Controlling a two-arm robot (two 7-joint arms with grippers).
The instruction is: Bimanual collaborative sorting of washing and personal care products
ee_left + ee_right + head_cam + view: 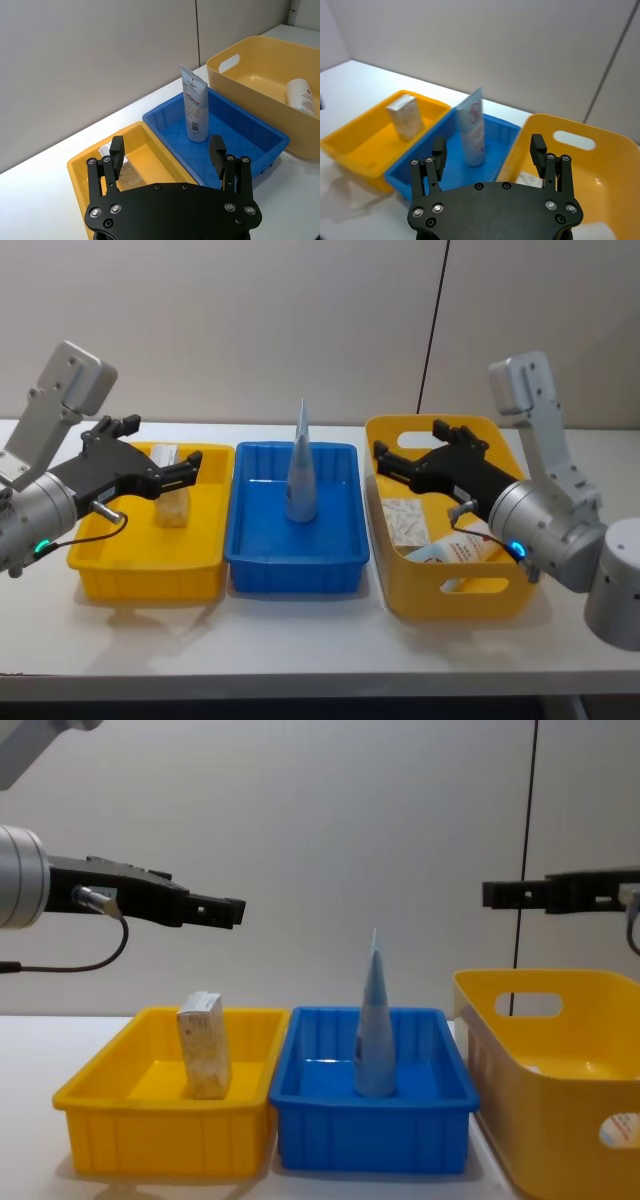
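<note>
Cream speckled box [172,506] stood in left yellow bin [100,565]; pale-blue tube [301,480] upright in blue bin [250,560]. Left gripper [190,471] and right gripper [383,459] hovered spread wide, empty.

The head view looks forward and down on three bins in a row; the chest view sits lower, facing them head-on and level with their rims; each wrist view peers over its own black gripper from close above; all four share the blue bin [296,558] and its upright pale-blue tube [301,472].
</note>
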